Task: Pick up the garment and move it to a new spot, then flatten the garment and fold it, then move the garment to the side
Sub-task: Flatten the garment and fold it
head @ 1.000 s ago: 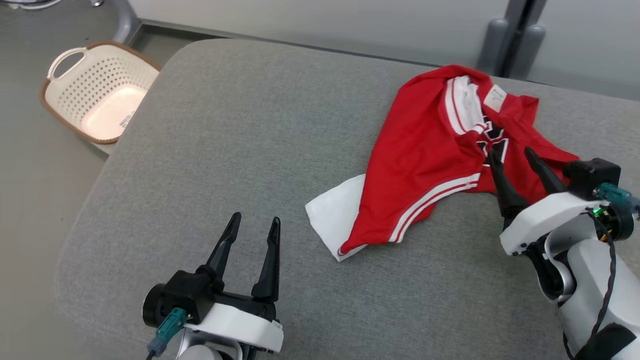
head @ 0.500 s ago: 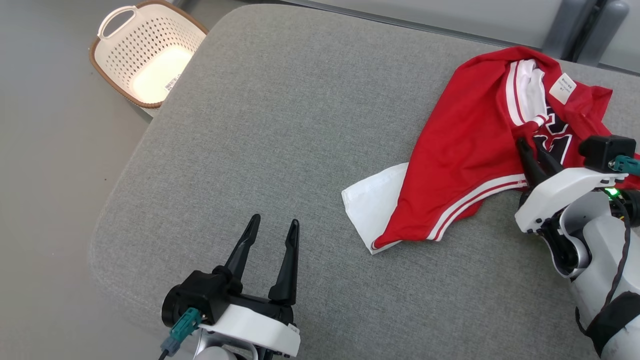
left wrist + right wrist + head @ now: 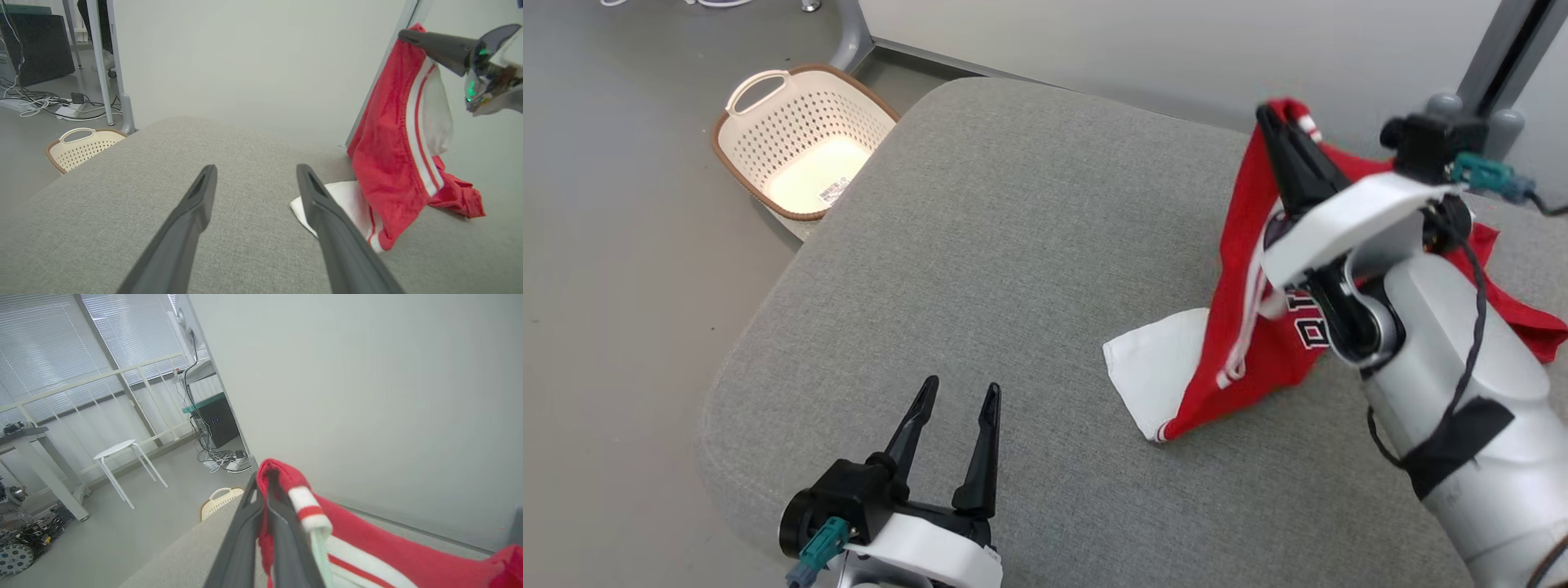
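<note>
Since a second ago the right pincer (image 3: 1272, 126) has gone from spread over the jersey to clamped on it and hoisted up; head camera shifted too, so ignore the frame drift; grey padded table (image 3: 1013, 245) is mostly bare, plenty of room for a new spot; red jersey (image 3: 1250, 359) hangs from its striped trim, upper part in the air, white lower corner (image 3: 1156, 376) and a red tail resting on the table at the right side; my read on progress: pick-up under way, not fully off the surface; relocation, flattening, folding and the final shift aside all remain; laundry basket (image 3: 805, 143) sits on the floor off the table's far left corner; right pincer fully closed, cloth pinched between the fingers near the tips; left pincer (image 3: 961, 392) wide open, holding nothing, low over the near edge, well apart from the jersey.
</note>
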Available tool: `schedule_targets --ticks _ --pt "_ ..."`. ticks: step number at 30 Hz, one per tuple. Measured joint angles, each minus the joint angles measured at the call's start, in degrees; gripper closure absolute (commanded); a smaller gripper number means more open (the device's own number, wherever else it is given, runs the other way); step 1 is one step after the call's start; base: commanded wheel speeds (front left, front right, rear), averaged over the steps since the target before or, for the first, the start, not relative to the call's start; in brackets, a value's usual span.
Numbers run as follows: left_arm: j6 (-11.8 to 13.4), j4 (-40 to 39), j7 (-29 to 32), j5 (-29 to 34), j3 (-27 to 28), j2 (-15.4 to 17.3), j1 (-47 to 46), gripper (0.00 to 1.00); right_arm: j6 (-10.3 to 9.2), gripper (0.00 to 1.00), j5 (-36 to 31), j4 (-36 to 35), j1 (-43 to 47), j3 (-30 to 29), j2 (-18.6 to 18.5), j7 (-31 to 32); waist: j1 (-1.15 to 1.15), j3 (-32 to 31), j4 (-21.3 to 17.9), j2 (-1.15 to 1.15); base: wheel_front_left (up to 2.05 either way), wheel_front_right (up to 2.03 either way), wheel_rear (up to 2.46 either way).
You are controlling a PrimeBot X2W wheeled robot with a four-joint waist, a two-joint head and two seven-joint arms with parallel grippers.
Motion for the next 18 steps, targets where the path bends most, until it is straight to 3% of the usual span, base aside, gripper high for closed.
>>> schedule_targets --ticks 5,14,15,16,18 --pt "0.96 -2.1 0.0 -0.46 -0.36 0.04 0.23 0.0 0.0 1.0 -2.36 3.34 -10.82 0.79 2.13 0.96 0.0 1.23 0.84 0.0 0.0 0.0 0.0" --pt "4.76 -6.92 0.01 -3.31 -2.45 0.02 2.33 0.0 0.0 1.0 -8.05 18.87 -25.83 3.66 4.37 0.8 0.0 6.48 2.13 0.0 -0.04 -0.04 -0.04" --pt "5.02 -7.25 0.01 -3.58 -2.99 0.05 2.33 0.0 0.01 0.71 -8.75 21.03 -27.17 3.57 4.01 0.14 0.0 7.03 2.25 0.0 -0.16 -0.16 -0.16" --pt "5.39 -7.59 0.0 -3.79 -3.6 0.01 2.32 0.0 0.01 0.02 -10.28 23.21 -28.47 4.03 3.33 0.05 0.0 7.5 2.36 0.0 -0.14 -0.14 -0.14" --pt "6.35 -8.15 0.0 -4.23 -5.08 -0.02 2.29 0.0 0.0 0.0 -12.74 27.99 -30.19 5.78 2.45 -0.04 0.0 8.53 2.6 0.0 -0.06 -0.06 -0.06"
